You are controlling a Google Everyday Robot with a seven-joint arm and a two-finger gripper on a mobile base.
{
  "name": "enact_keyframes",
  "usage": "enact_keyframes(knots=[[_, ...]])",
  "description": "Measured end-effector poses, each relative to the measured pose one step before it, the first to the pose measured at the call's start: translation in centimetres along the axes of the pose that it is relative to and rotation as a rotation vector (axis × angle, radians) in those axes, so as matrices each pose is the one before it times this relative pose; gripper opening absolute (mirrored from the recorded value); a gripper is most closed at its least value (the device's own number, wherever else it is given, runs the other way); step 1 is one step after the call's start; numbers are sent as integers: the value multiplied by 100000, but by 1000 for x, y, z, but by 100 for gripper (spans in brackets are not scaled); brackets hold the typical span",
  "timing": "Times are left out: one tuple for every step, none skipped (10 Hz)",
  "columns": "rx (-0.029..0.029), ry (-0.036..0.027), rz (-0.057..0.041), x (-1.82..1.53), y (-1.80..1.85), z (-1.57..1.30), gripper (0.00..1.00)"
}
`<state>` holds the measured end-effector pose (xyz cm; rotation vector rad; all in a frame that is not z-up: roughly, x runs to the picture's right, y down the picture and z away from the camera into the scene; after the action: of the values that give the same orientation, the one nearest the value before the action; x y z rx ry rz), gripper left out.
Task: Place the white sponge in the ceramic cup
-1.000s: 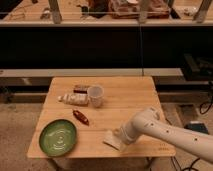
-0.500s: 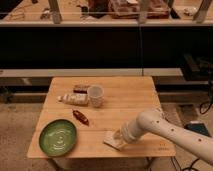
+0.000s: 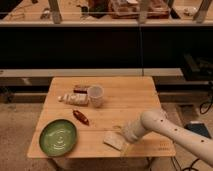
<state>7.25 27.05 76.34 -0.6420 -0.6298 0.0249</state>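
The white sponge (image 3: 111,140) lies flat near the near edge of the bench (image 3: 135,102), to the right of the green plate (image 3: 58,137). It is a small off-white block with soft edges. I judge it light, squashy and not fragile, so I would pinch it across its short sides and expect it to compress. My pincer (image 3: 123,139) sits at its right edge; it is open. The ceramic cup (image 3: 95,95) stands upright, farther back and to the left.
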Motion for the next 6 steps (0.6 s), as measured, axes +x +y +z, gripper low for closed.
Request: enact_keyframes(knots=[[154, -728, 112, 409, -7, 220, 80], [199, -815, -171, 289, -69, 172, 80], [94, -1200, -150, 394, -114, 323, 80], [4, -429, -63, 154, -76, 103, 80], [-175, -560, 151, 207, -90, 185, 80], [-136, -535, 330, 149, -138, 90, 80]])
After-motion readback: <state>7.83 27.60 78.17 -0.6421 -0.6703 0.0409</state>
